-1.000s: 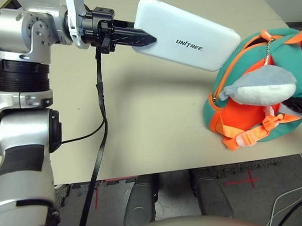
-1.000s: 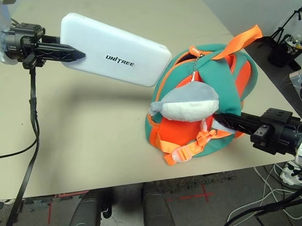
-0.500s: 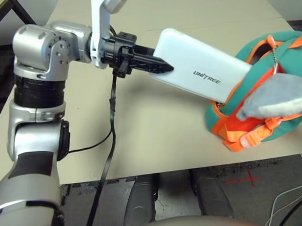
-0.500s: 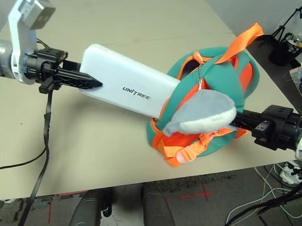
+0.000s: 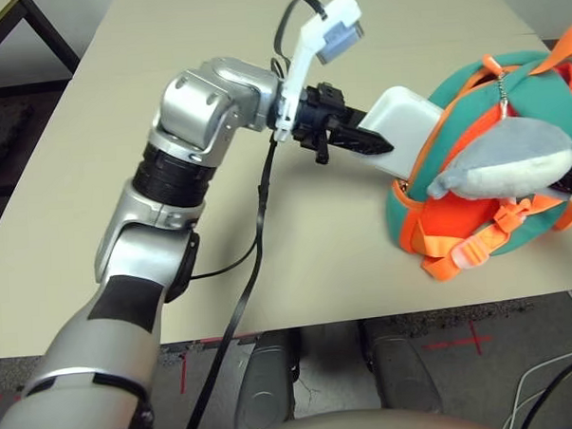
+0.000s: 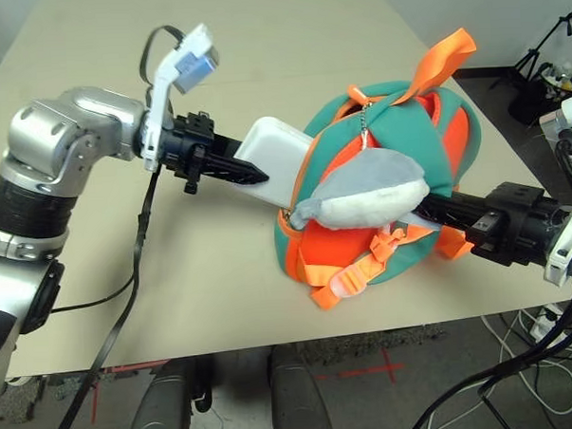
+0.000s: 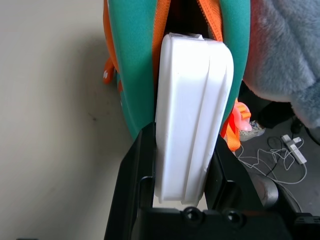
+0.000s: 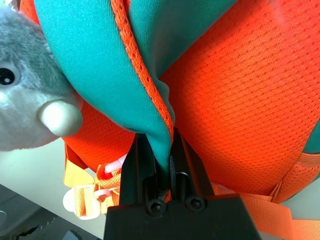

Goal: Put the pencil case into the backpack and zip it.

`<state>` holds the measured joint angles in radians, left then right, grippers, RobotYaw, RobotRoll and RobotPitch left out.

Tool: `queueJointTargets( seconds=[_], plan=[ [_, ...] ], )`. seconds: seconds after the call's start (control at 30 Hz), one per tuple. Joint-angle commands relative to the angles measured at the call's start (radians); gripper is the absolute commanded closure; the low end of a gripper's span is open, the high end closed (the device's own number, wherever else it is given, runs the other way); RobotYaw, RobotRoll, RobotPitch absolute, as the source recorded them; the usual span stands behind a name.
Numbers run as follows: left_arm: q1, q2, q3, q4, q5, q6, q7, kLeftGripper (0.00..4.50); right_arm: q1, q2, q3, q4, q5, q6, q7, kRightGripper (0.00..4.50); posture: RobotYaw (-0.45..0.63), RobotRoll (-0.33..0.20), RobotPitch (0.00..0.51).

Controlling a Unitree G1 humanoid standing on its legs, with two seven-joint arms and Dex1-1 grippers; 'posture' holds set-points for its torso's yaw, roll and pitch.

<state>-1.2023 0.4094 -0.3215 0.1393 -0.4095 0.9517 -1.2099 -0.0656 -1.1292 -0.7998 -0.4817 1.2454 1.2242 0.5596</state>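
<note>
Backpack mouth: open between orange zipper trims (image 7: 161,37), partly blocked by flat white rounded-corner case (image 7: 192,115) | Table side: bare beige tabletop (image 5: 297,242) passable (black cable (image 5: 255,273) crosses it) | Charm side: grey-and-white plush charm (image 6: 369,192) obstructs front | Far side: black right gripper (image 8: 161,150) clamps teal fabric

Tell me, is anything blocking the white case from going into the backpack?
Nothing visible blocks it. The white case, held by the left gripper, already has its far end between the orange zipper edges of the backpack. The grey plush charm hangs beside the opening, not across it.
</note>
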Motion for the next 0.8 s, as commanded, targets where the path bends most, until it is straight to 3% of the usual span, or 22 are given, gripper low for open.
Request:
queueJointTargets(
  seconds=[0.03,0.3,0.8],
  plan=[
    [-0.018,0.007,0.034,0.003,-0.049,0.031,-0.033,2.44,-0.011,0.004,0.018,0.000,-0.010,-0.029,0.006,4.45,-0.04,0.000,0.197],
    [-0.022,0.094,0.099,0.013,-0.094,0.064,-0.050,0.00,-0.029,0.003,0.057,0.016,-0.028,-0.053,0.016,4.45,-0.02,0.000,0.202],
    [0.012,0.051,0.073,0.047,-0.056,-0.017,-0.010,0.00,-0.067,0.006,0.096,0.022,-0.040,-0.064,0.013,4.45,-0.02,0.000,0.201]
  ],
)
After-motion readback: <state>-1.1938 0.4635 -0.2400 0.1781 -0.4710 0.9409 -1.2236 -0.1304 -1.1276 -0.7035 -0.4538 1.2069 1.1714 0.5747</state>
